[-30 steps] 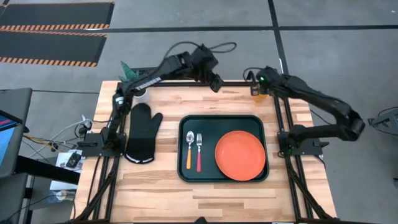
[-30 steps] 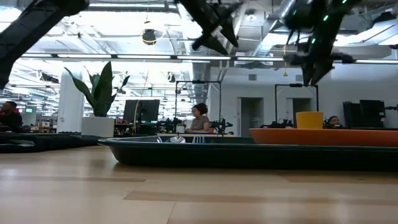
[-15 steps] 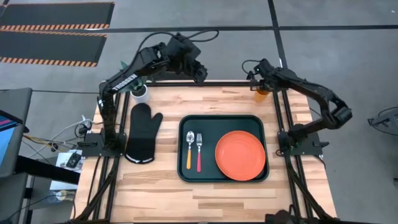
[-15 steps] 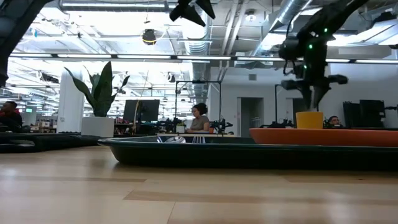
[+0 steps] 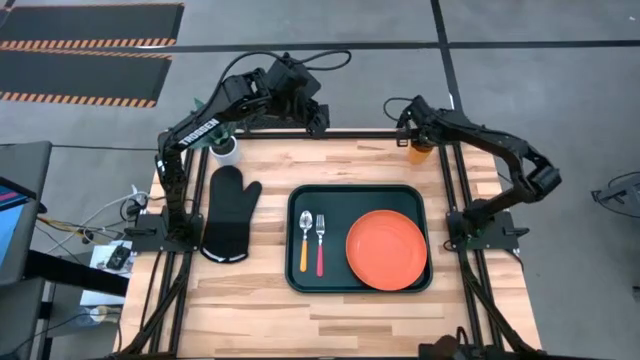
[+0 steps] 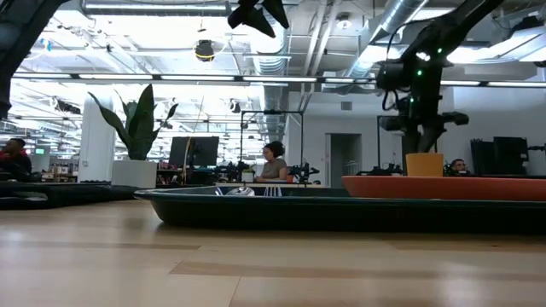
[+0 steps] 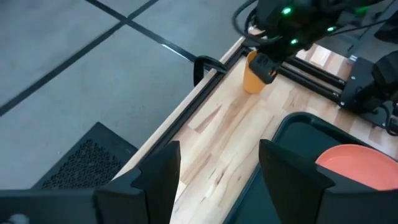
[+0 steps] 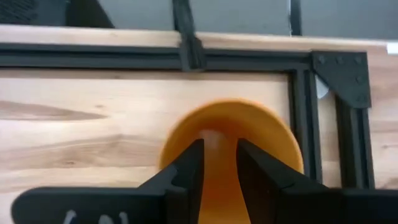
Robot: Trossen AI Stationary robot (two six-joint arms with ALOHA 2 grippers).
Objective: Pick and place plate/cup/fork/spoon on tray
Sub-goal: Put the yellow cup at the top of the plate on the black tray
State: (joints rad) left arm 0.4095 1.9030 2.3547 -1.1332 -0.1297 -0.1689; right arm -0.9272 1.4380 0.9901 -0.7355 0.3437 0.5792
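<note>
**Cup pick at the far right corner: tip-over and frame strike are the risks**

Risks, biggest first. The right gripper (image 5: 412,132) hangs directly over the cup (image 5: 419,152), which stands upright at the table's (image 5: 250,300) far right corner, hard against the black frame rail (image 8: 186,57). In the right wrist view its fingers (image 8: 186,171) point down over the rim with only a narrow gap between them; whether that gap clears the cup wall I cannot tell. A finger landing on the rim would likely tip the light cup or push it off the far edge. A slightly off descent could also strike the rail or corner bracket (image 8: 339,74). Carrying it to the tray (image 5: 357,195) risks clipping the raised rim.

The left gripper (image 7: 217,168), fingers half open, waits high over the far edge, left of centre.

Materials, largest to smallest. Table: pale butcher-block wood, matte. Tray: dark, rectangular, rounded corners. Oven mitt (image 5: 229,212): black, soft, left of the tray. Plate (image 5: 386,250): orange-red, round, smooth, on the tray's right half. Cup: orange-yellow, cylindrical, smooth, probably slippery. Fork (image 5: 320,242) and spoon (image 5: 304,238): metal heads, coloured handles, side by side on the tray's left half.
</note>
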